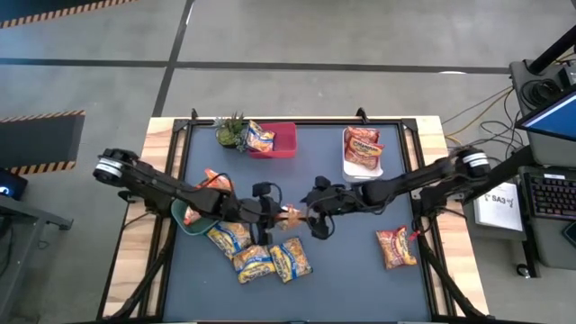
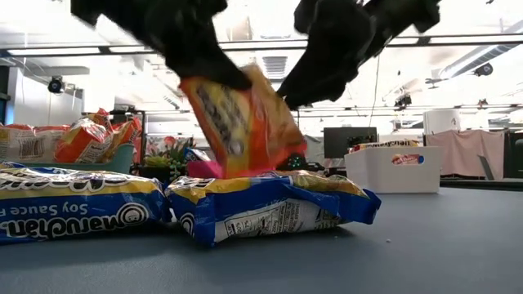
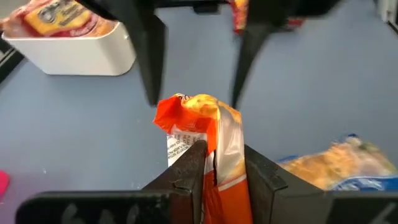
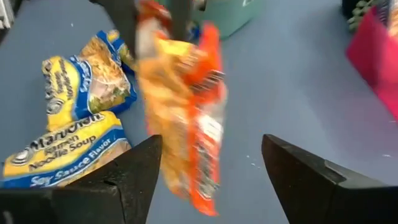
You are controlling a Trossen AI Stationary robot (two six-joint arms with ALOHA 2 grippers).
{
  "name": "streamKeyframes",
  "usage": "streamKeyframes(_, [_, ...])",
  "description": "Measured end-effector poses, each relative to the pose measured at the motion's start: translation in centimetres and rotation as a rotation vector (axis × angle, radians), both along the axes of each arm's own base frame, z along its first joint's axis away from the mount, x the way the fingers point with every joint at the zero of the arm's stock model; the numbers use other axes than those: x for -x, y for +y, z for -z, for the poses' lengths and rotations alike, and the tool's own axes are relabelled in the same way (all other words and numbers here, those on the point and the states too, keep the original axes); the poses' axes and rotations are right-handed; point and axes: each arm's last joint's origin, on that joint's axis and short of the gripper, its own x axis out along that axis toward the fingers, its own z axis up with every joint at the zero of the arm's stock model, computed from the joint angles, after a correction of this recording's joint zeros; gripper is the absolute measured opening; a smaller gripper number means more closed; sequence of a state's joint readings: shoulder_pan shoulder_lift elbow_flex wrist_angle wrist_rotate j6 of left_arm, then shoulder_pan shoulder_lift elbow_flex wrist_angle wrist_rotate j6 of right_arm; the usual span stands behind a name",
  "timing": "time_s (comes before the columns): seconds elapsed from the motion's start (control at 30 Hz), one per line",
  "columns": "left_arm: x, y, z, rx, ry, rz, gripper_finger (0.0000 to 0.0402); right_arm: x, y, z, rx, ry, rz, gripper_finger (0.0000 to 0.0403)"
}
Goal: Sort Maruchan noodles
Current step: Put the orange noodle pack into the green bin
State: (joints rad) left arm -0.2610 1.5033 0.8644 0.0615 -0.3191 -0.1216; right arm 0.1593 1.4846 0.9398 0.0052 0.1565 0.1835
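Note:
An orange Maruchan noodle packet point(image 1: 290, 216) hangs over the middle of the table between my two grippers. My left gripper point(image 3: 224, 149) comes from the table's left and is shut on it. My right gripper point(image 4: 211, 140) faces it from the right and is open. Its fingers stand on either side of the packet's lower part point(image 4: 199, 180), apart from it. Several yellow-and-blue packets point(image 1: 256, 254) lie flat on the table near its front. A red packet point(image 1: 396, 247) lies at the right. My left gripper pinches the orange packet's crumpled upper end point(image 3: 217, 140) between its two fingers. The fingers slant down from the table's left. The packet hangs tilted below them point(image 2: 245, 122). In the low view the yellow-and-blue packets hide its lower end.
A teal bin point(image 1: 191, 219) with orange packets sits under my left arm. A red bin point(image 1: 279, 142) holding a yellow-and-blue packet and a small green plant point(image 1: 231, 132) stand at the far edge. A white bin point(image 1: 353, 166) with red packets is far right.

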Motion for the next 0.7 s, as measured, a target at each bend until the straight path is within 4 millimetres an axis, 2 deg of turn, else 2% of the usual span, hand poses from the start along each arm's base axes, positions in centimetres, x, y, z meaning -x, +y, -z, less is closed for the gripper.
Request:
streamKeyframes(0.13, [0.5,-1.1,-3.6,-0.009,0.116,0.068,0.0058,1.5,-0.2,-1.9,0.001,-0.015,-0.001,0.0271])
streamKeyframes(0.3, [3.6,-2.2,-7.9,0.058,0.320,0.028,0.0050,3.1,-0.5,-3.4,0.007,-0.025,-0.005,0.0265])
streamKeyframes(0.4, [6.1,-3.1,-10.1,0.129,0.406,-0.037,0.0048,3.8,-0.6,-3.5,0.011,-0.028,-0.007,0.0261])
streamKeyframes(0.53, [9.4,-4.0,-10.7,0.152,0.522,-0.189,0.0047,4.3,-0.7,-2.8,0.010,-0.031,-0.007,0.0258])
streamKeyframes(0.7, [12.0,-4.5,-9.0,0.100,0.624,-0.360,0.0047,4.2,-0.7,-2.1,0.009,-0.054,-0.008,0.0261])
